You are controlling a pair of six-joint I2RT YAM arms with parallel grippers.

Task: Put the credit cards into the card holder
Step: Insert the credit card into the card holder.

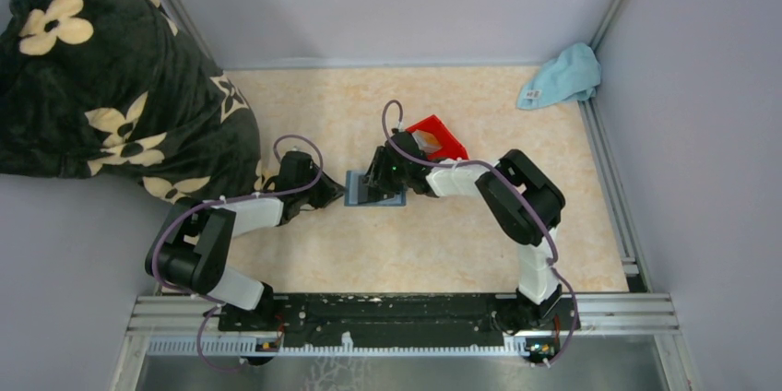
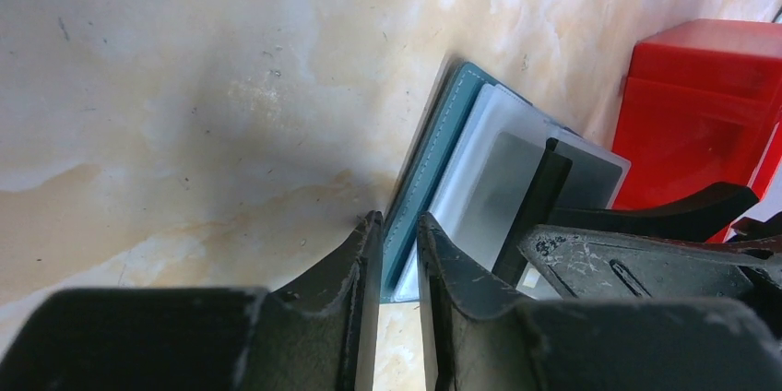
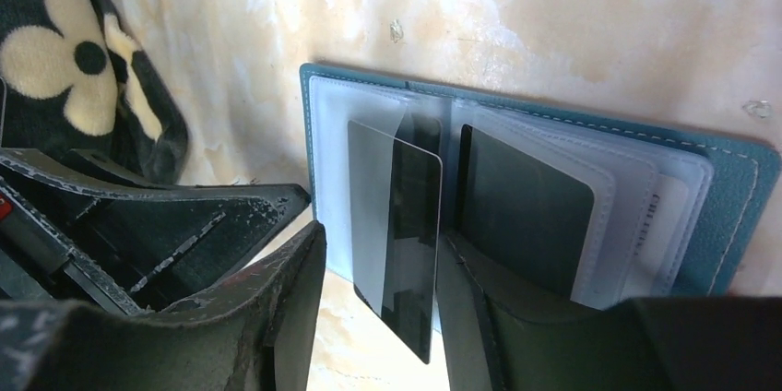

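Note:
The teal card holder (image 3: 728,188) lies open on the table, its clear sleeves facing up. A dark credit card (image 3: 410,225) sticks halfway out of its left sleeve, standing between the fingers of my right gripper (image 3: 383,243). Those jaws are open, with a clear gap on the left side of the card. A second dark card (image 3: 526,207) sits deep in the right sleeve. My left gripper (image 2: 398,225) is partly open around the card holder's (image 2: 433,160) near edge. In the top view my right gripper is over the card holder (image 1: 355,195) and my left is at its edge.
A red bin (image 1: 441,137) stands just behind the right gripper and shows in the left wrist view (image 2: 701,96). A black flowered blanket (image 1: 101,68) fills the left side. A light blue cloth (image 1: 562,76) lies in the far right corner.

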